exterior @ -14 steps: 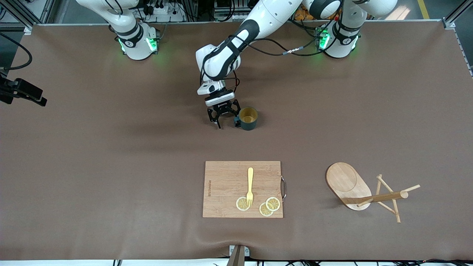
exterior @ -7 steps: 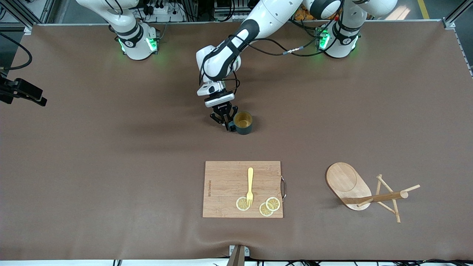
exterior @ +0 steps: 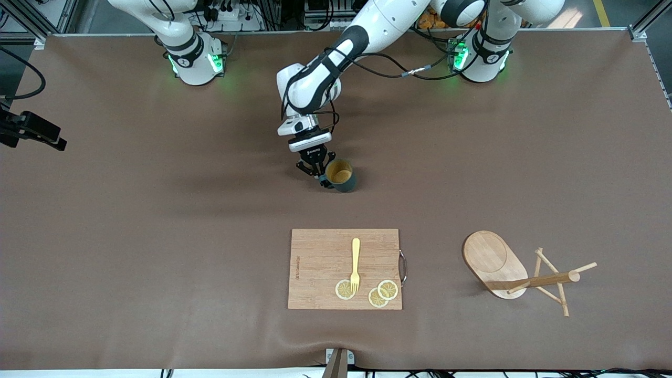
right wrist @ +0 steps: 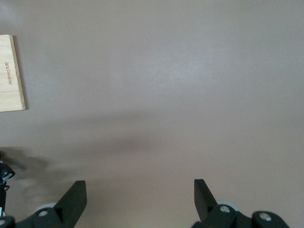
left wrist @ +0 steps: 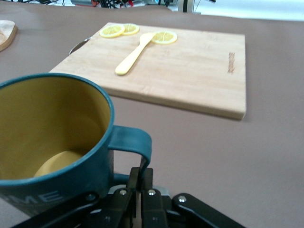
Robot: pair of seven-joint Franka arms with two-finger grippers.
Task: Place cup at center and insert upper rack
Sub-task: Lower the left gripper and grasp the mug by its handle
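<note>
The cup (exterior: 342, 177), dark teal with a yellow inside, is near the middle of the table, farther from the front camera than the cutting board. My left gripper (exterior: 319, 176) is shut on its loop handle (left wrist: 134, 143), and the left wrist view shows the thin handle pinched between the fingers (left wrist: 142, 174). The upper rack (exterior: 505, 269), a light wooden mug tree, lies on its side toward the left arm's end, its oval base (exterior: 492, 258) tipped up and its pegs on the table. My right gripper (right wrist: 140, 187) hangs open over bare table, holding nothing.
A rectangular wooden cutting board (exterior: 320, 252) lies nearer the front camera, carrying a yellow fork (exterior: 355, 265) and three lemon slices (exterior: 382, 293). It has a metal handle (exterior: 403, 266) on the side toward the upper rack. A black device (exterior: 31, 131) juts in at the right arm's end.
My left gripper went from open beside the cup to shut on its handle. The cup has shifted slightly toward the right arm's end and the front camera. The right gripper has not moved.
</note>
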